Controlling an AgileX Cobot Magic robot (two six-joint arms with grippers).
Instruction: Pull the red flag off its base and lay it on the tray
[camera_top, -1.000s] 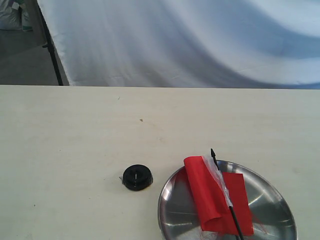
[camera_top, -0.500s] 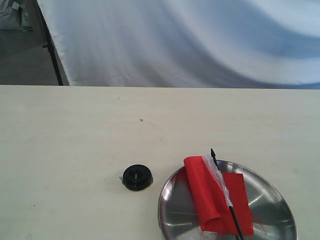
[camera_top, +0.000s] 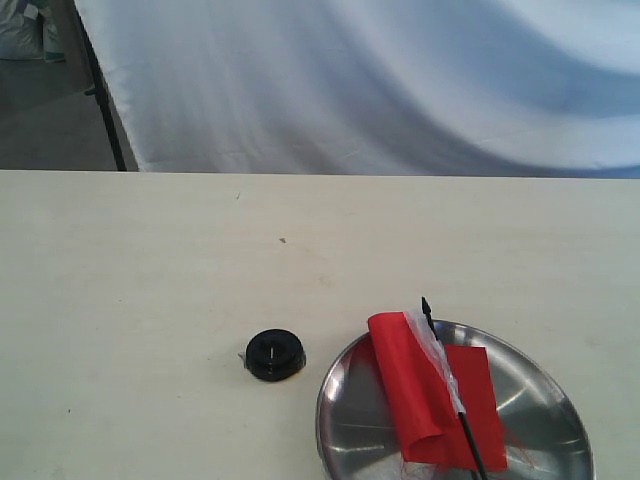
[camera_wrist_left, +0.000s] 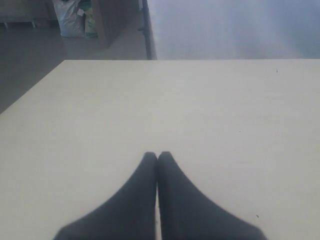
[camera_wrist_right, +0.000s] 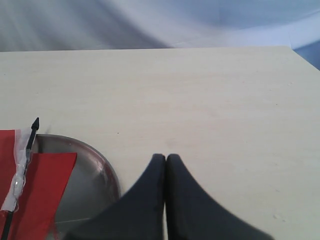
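The red flag (camera_top: 425, 395) lies flat in the steel tray (camera_top: 540, 400) at the front right of the table, its black pole tip pointing past the far rim. The black round base (camera_top: 274, 354) sits alone on the table just left of the tray. Neither gripper shows in the exterior view. In the right wrist view my right gripper (camera_wrist_right: 165, 157) is shut and empty above bare table, beside the tray (camera_wrist_right: 95, 170) and the red flag (camera_wrist_right: 35, 185). My left gripper (camera_wrist_left: 157, 155) is shut and empty over plain tabletop.
A pale cloth backdrop (camera_top: 380, 80) hangs behind the table's far edge. A black stand leg (camera_top: 100, 90) rises at the back left. The table's left edge (camera_wrist_left: 30, 90) shows in the left wrist view, with floor and bags beyond.
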